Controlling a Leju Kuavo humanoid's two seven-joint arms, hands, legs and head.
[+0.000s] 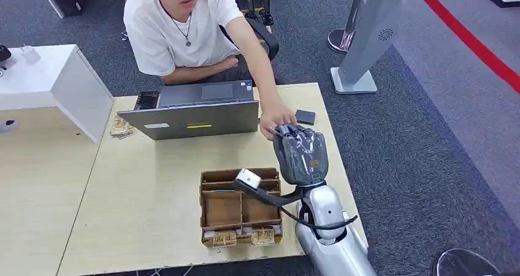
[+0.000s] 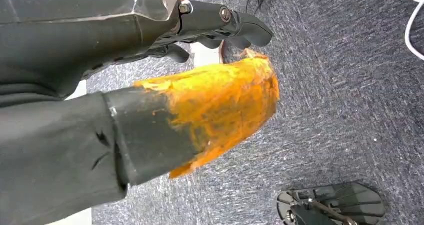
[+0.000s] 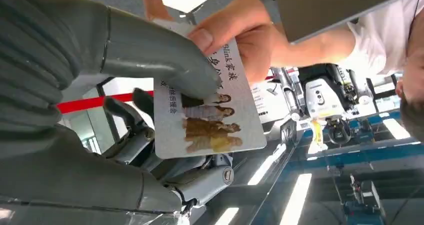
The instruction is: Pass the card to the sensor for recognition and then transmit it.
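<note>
- The left hand (image 2: 220, 27) hung at the robot's side over grey carpet (image 2: 340, 105); its dark fingers looked extended with nothing between them, and its thick thumb (image 2: 210, 115) wore a rough, smeared orange coating.
- Left of the right hand, an open brown box (image 1: 240, 207) with partitions sat on the pale table (image 1: 147, 196), and beyond it stood a grey laptop (image 1: 190, 119).
- The right hand (image 1: 299, 150), smooth grey plastic, reached forward over the table's far right corner and held the card (image 3: 207, 112), thumb pressed on its face, dark fingers behind.
- The card was flat, glossy and white, printed with small figures and text.
- A person's hand (image 3: 235, 40) pinched the card's far end, just ahead of the robot's thumb.
- Just beyond the right hand lay a small dark square pad (image 1: 305, 117), probably the sensor.
- This looked like the handover step; next, the hand would need to loosen once the person's grip was firm.
</note>
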